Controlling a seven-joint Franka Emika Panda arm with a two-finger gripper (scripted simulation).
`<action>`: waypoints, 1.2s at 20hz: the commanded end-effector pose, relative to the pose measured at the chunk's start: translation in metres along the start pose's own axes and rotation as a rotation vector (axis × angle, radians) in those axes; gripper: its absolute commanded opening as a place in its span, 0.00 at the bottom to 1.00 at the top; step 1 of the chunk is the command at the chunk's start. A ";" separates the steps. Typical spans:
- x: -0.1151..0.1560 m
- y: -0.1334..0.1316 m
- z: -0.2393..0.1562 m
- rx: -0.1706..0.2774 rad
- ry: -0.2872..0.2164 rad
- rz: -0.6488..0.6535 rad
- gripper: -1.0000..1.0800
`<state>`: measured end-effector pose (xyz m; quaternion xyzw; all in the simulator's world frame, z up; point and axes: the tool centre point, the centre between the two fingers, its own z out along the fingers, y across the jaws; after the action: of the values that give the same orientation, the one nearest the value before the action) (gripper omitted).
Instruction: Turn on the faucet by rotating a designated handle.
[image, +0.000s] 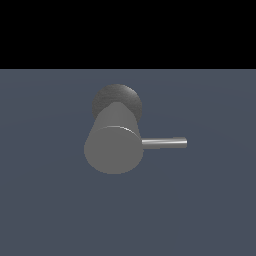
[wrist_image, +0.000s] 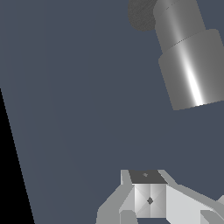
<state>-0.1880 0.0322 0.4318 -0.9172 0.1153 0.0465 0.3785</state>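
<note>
The faucet (image: 114, 145) is a thick matte-grey cylinder whose flat round end faces the exterior camera, with a darker rounded base (image: 117, 99) behind it. The handle (image: 165, 143) is a thin shiny rod pointing out level toward the exterior view's right. In the wrist view the faucet (wrist_image: 188, 65) shows as a stepped cylinder with its dark base (wrist_image: 141, 15); the handle is not visible there. My white gripper (wrist_image: 148, 192) appears only in the wrist view, well apart from the cylinder, its fingers (wrist_image: 141, 199) meeting in the middle with nothing between them.
The faucet stands on a flat dark blue-grey floor (image: 50, 200). A black background fills the area above the floor's far edge (image: 128, 68).
</note>
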 end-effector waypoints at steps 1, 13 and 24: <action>0.003 -0.007 -0.017 0.060 0.057 -0.026 0.00; 0.007 -0.026 -0.121 0.422 0.361 -0.144 0.00; 0.006 -0.001 -0.217 0.782 0.606 -0.170 0.00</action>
<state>-0.1810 -0.1081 0.5802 -0.7060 0.1477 -0.2836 0.6319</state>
